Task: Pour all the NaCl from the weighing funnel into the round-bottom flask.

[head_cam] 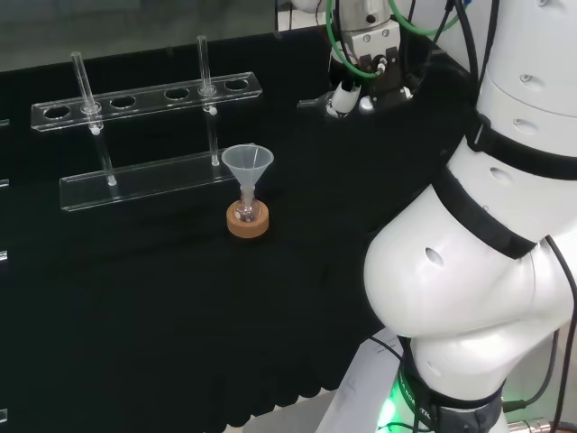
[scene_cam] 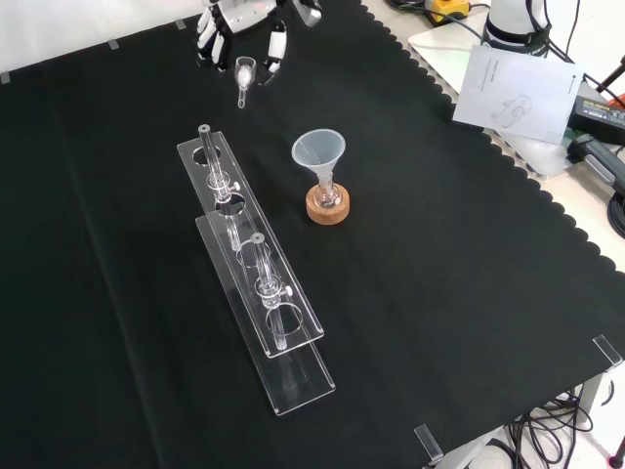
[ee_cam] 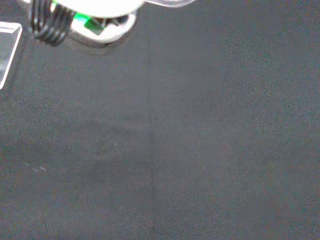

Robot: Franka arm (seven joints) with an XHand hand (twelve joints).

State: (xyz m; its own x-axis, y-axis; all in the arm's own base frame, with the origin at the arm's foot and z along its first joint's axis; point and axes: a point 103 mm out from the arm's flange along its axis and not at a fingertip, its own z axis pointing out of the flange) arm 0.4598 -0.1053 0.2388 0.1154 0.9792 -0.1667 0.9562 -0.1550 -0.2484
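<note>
Where cloth (scene_cam: 469,293) lies bare, one rack (scene_cam: 249,283); one funnel (scene_cam: 318,153); hand (scene_cam: 239,20) fingers (scene_cam: 276,47) grasping weighing funnel (scene_cam: 244,70).

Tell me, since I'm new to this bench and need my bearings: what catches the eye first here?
A clear funnel sitting in a small flask on a cork ring stands out mid-cloth in the front view. Left of it lies a long clear tube rack. At that view's top, the hand holds a small weighing funnel above the cloth.
</note>
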